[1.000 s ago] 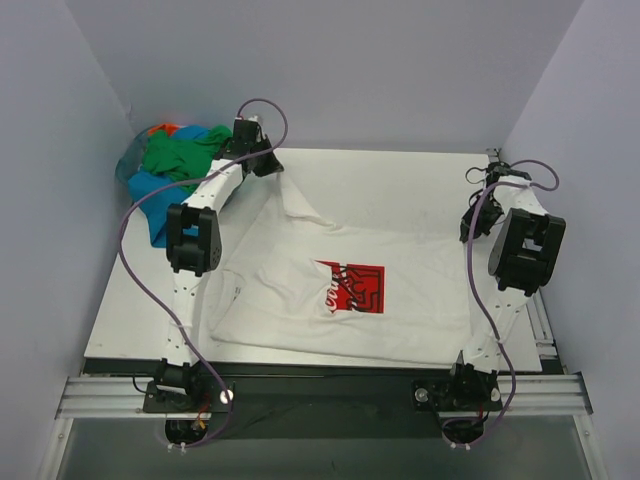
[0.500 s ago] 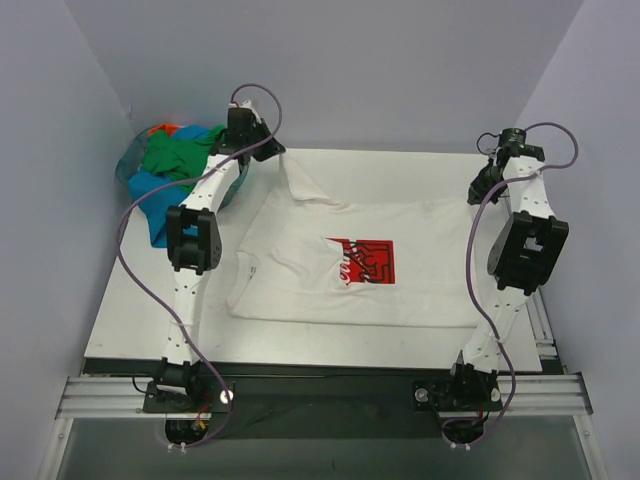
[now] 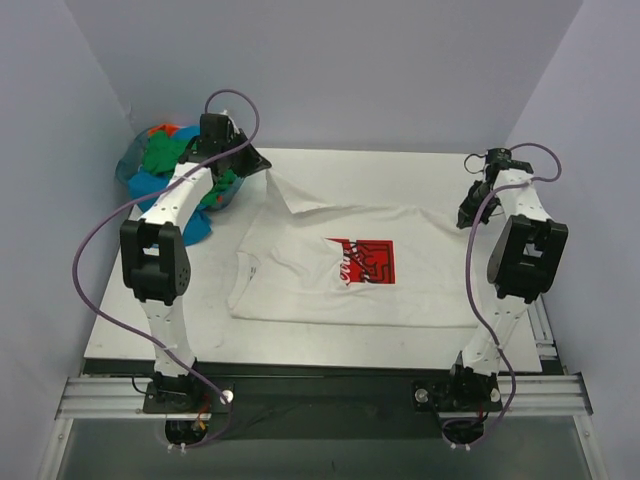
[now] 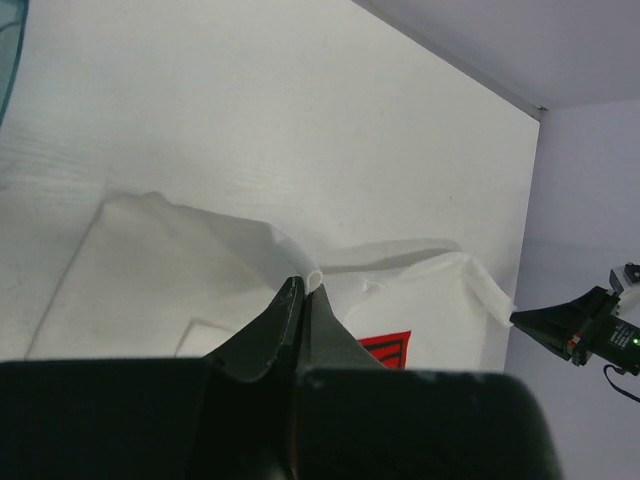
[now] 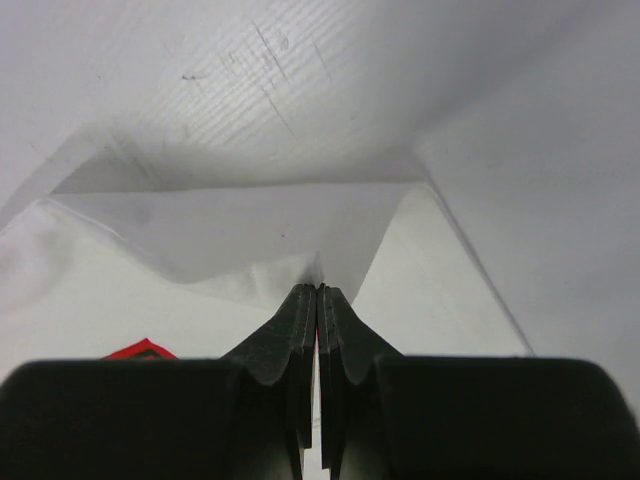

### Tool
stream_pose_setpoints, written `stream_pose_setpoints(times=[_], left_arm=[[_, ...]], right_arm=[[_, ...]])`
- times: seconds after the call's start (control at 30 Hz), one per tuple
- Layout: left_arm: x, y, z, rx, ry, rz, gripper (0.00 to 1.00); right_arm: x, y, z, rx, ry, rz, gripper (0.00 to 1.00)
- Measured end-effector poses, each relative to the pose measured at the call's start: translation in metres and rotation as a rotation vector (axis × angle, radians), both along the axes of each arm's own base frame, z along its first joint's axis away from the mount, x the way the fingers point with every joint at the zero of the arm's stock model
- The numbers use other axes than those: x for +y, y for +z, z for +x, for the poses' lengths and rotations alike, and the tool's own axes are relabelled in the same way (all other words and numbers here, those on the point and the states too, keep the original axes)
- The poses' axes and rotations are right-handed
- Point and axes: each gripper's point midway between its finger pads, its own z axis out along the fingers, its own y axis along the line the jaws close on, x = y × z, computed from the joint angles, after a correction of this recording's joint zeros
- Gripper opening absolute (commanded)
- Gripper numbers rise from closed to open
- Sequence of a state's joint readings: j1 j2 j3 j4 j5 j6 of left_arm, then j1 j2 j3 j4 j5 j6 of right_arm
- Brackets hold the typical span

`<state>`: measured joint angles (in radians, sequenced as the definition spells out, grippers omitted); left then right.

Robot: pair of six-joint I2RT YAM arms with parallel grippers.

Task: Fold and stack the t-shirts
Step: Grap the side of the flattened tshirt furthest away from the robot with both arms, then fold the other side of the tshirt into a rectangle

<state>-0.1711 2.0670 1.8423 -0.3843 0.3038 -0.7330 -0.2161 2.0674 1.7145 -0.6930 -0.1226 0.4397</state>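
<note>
Now both arms reach to the far side of the desk (image 3: pixel 400 168), and each one holds a corner of the white t-shirt (image 3: pixel 300 285). The left arm (image 3: pixel 178 198) bends with its elbow out to the left and its wrist beside the pile of coloured t-shirts (image 3: pixel 160 160), which sits at the far left corner. In the left wrist view, the left jaws are pressed together on a raised fold of white cloth. The right arm (image 3: pixel 525 255) stands more upright near the right edge of the desk, with its wrist turned inward to the shirt. Its jaws are also closed, and in the right wrist view a ridge of white cloth runs into their tips.

The white t-shirt lies spread in the middle of the desk with the red square logo (image 3: pixel 362 262) facing up. Its two far corners are lifted a little toward the jaws, while the rest is flat on the surface.

Compared with half a second ago, the left elbow has swung clearly to the left, and the left jaws have come a little nearer. The right wrist has moved back toward us and down. The shirt keeps almost the same place. One second ago it lay nearer to us and was more wrinkled.
</note>
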Motion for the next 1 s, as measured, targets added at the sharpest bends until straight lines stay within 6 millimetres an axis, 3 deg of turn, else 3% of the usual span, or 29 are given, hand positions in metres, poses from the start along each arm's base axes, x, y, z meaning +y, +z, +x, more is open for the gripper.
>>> stream_pose_setpoints(times=[0.2, 0.33, 0.47, 0.57, 1.0], left_arm=[[0.004, 0.02, -0.041, 0.017, -0.011, -0.009, 0.0], [0.008, 0.004, -0.068, 0.089, -0.024, 0.005, 0.0], [0.011, -0.017, -0.095, 0.184, -0.035, 0.016, 0.0], [0.012, -0.02, -0.11, 0.227, -0.042, 0.017, 0.0], [0.016, 0.013, -0.166, 0.262, -0.067, -0.001, 0.0]], right_arm=[[0.0, 0.014, -0.02, -0.012, 0.015, -0.026, 0.0], [-0.002, 0.022, -0.032, -0.02, 0.017, -0.048, 0.0], [-0.008, 0.018, -0.047, 0.002, 0.014, -0.065, 0.0], [-0.011, 0.014, -0.06, 0.029, 0.007, -0.075, 0.0], [-0.021, 0.018, -0.092, 0.063, -0.002, -0.148, 0.0]])
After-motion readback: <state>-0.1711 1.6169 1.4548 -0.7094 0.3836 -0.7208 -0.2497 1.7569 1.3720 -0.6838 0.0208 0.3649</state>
